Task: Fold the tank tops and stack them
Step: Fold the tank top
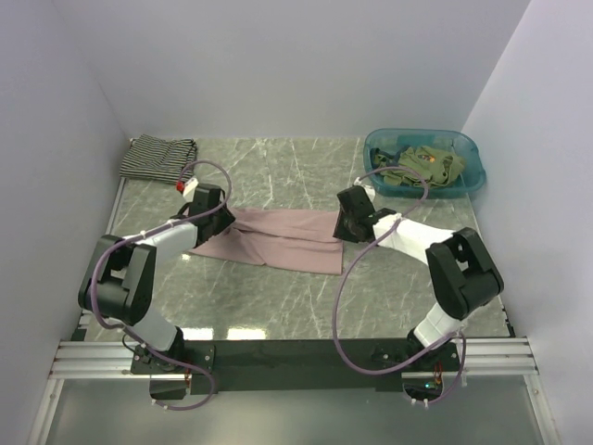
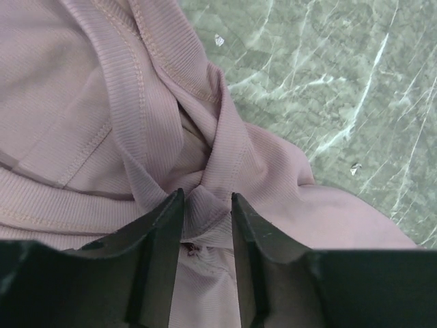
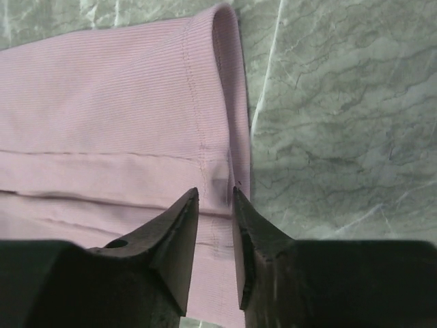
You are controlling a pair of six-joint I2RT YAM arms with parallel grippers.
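Bench: green-grey marbled bench [image 1: 278,297] with pale veins, walled at the left, right and far edges.
Centre: pink tank top [image 1: 278,239] lies flat, stretched left to right; its left end is bunched and twisted, its right hem smooth.
Far left corner: striped tank top [image 1: 157,156], a folded heap close to the wall.
Far right corner: teal basin [image 1: 468,181], well apart from both garments.

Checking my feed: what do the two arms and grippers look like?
The left arm and right arm are black joint housings joined by white links, each trailing a looping lilac cable. The left gripper and right gripper have matte black, wedge-shaped fingers. A small red tag shows near the left wrist.
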